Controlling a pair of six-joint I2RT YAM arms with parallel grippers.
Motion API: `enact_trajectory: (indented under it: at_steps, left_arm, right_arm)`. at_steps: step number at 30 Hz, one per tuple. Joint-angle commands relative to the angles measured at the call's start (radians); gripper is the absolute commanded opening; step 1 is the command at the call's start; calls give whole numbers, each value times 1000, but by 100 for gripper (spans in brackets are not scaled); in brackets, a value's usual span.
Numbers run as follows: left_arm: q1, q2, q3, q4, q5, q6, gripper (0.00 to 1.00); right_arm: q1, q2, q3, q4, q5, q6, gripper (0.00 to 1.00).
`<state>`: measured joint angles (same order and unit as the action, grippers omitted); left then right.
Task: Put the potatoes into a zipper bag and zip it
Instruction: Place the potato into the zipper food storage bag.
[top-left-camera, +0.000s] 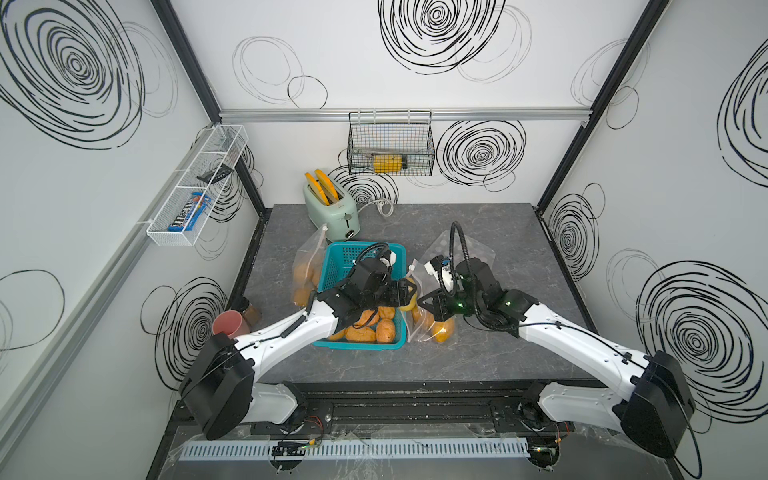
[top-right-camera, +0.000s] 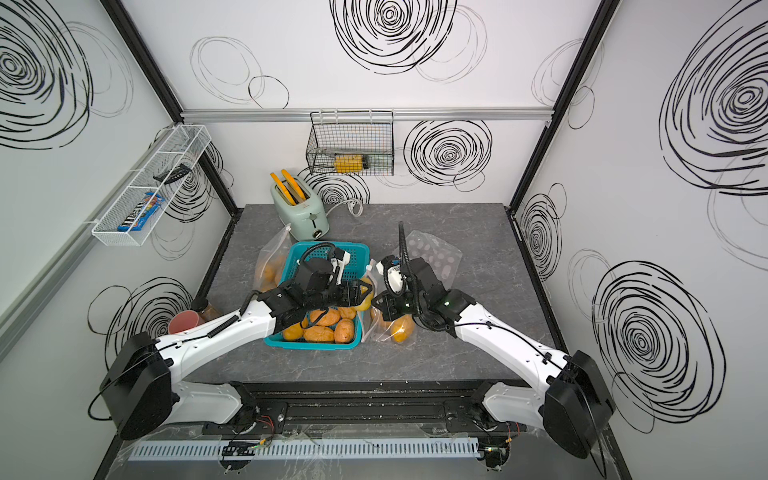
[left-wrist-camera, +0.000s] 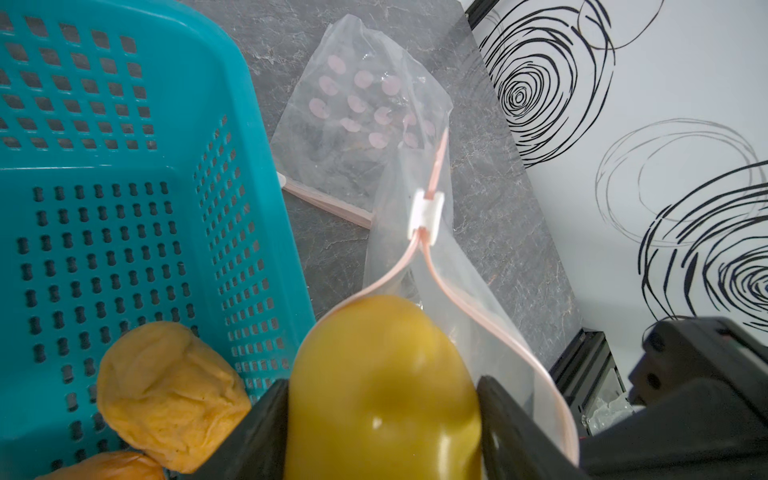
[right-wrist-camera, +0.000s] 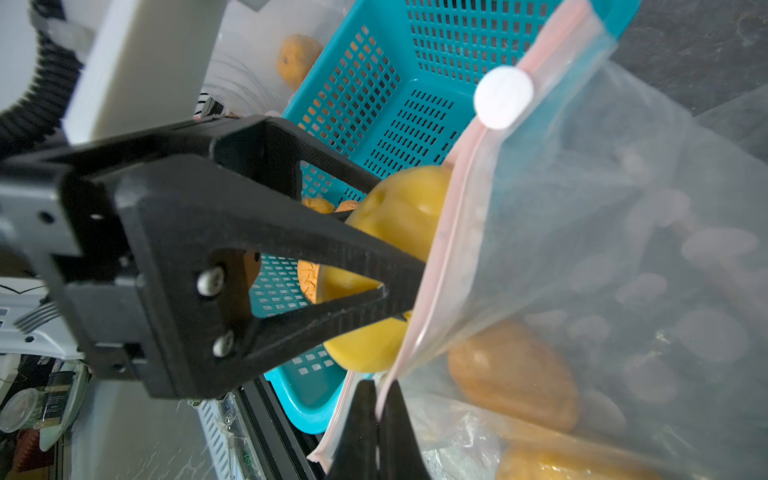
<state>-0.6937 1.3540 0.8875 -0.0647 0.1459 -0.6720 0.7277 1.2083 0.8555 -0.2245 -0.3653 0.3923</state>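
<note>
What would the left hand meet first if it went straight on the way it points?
The left hand would likely meet the open mouth of the zipper bag. Its pale yellow potato sits at the rim that the right hand pinches. Depth beyond is unclear.

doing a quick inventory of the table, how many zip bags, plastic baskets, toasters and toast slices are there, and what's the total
zip bags: 3
teal basket: 1
toaster: 1
toast slices: 2
total: 7
</note>
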Motion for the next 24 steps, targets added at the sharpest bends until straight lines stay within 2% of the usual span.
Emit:
enact_trajectory:
  at_steps: [1, 14, 18, 24]
  left_arm:
    - [-7, 16, 57, -38, -45, 7, 62]
    - [-24, 40, 115, -103, -48, 15, 69]
    - [-24, 37, 118, -111, -40, 21, 75]
    - [-12, 17, 121, -114, -7, 32, 81]
  right_arm:
    - [6, -12, 31, 7, -32, 17, 0]
    - [2, -1, 57, -12, -27, 18, 0]
    - [-20, 2, 46, 15, -85, 35, 0]
    - [-36, 18, 48, 12, -93, 30, 0]
